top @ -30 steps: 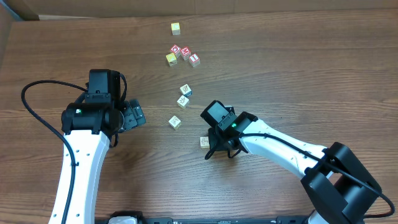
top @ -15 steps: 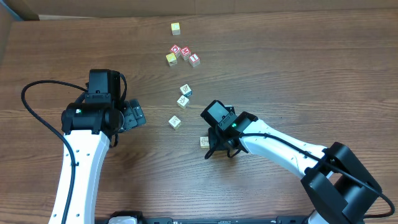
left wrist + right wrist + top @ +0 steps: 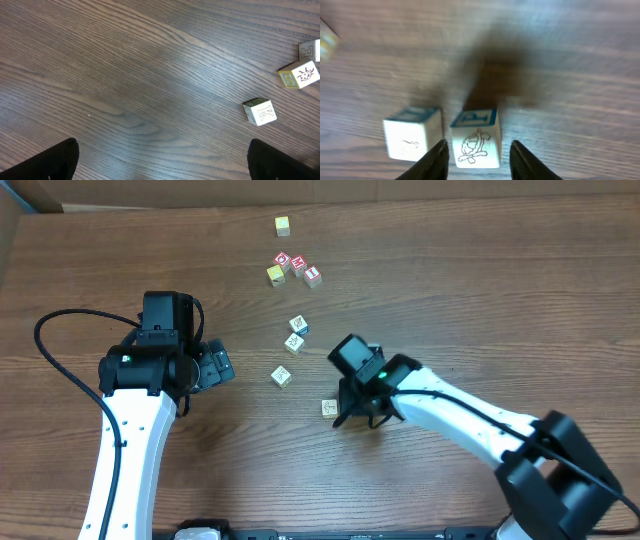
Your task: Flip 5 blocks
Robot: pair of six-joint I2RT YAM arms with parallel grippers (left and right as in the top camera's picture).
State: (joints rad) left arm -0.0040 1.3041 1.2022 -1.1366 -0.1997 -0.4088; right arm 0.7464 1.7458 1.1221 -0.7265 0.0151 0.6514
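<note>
Blocks (image 3: 281, 376) nr red letter cubes (image 3: 298, 265)

Even bright light; right wrist view blurred, dark shadow beyond the blocks (image 3: 475, 138).

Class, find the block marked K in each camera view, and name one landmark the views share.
Overhead: K block near the middle, slightly left.
Left wrist: K block towards the right, about mid-height.
Right wrist: not identifiable there.
Shared landmark: the block pair just beyond it, seen overhead and from the left wrist.
</note>
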